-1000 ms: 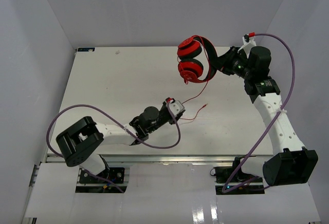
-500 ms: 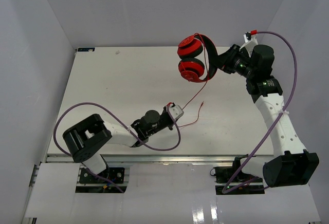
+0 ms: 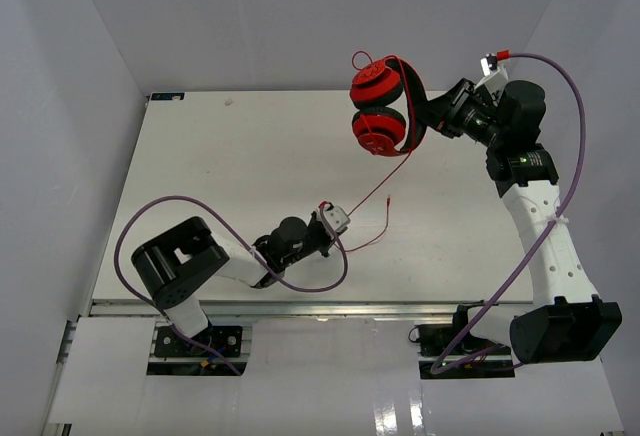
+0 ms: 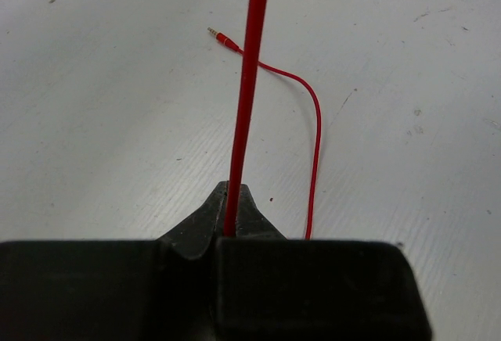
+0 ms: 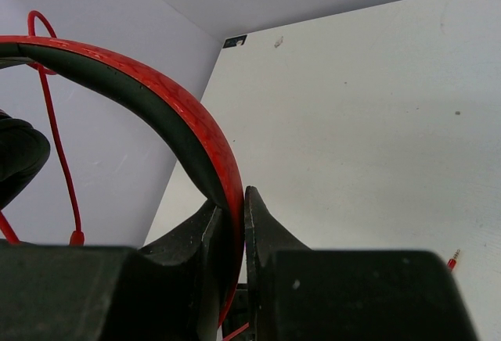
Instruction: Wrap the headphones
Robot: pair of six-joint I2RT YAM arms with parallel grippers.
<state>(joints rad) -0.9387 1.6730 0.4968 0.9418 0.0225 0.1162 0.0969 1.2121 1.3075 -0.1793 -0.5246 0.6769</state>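
Observation:
The red headphones [image 3: 380,106] hang in the air above the table's far right part, cups stacked one over the other. My right gripper [image 3: 425,114] is shut on their red and black headband [image 5: 188,130]. The thin red cable [image 3: 378,191] runs from the cups down to my left gripper [image 3: 325,218], which is shut on it low over the table. In the left wrist view the cable [image 4: 249,83] rises straight from between the jaws. Its loose end loops on the table and ends in a jack plug [image 4: 221,38].
The white table [image 3: 220,186] has its near edge just in front of the arm bases. Grey walls close in the left, back and right. Thick purple robot cables [image 3: 575,126] arc beside each arm.

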